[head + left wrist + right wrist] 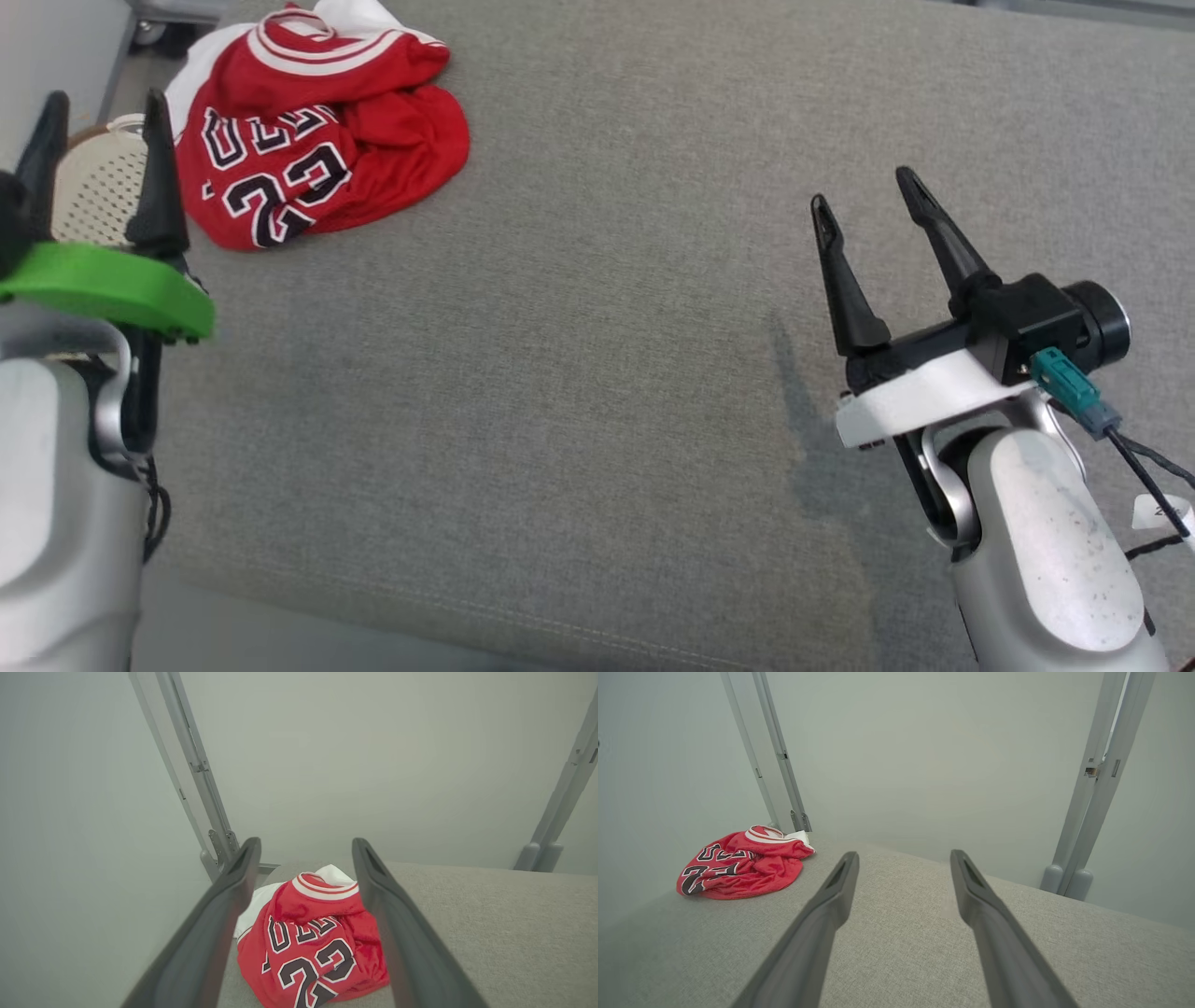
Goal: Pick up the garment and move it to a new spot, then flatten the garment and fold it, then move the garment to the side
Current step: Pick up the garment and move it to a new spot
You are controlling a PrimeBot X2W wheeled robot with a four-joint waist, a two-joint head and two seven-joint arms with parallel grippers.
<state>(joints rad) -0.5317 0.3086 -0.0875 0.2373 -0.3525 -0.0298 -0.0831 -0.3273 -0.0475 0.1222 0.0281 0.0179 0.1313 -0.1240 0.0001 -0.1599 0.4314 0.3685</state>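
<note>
Red and crumpled, the garment (317,140) lies bunched at the far left corner of the grey surface (579,373), with no clear long axis. Our left gripper (107,98), spread and empty, hovers just beside it, fingers pointing at it. Our right gripper (863,187), also spread and empty, sits well apart, so we judge the left arm nearer for the pick

The red basketball jersey (322,140) of shiny cloth has white striped trim, and black letters and the number 23, both outlined in white. It is crumpled into a loose heap, not flat, with the print facing up and a white part showing at its far edge. It lies at the far left corner of the grey fabric worktop (607,373).
</note>
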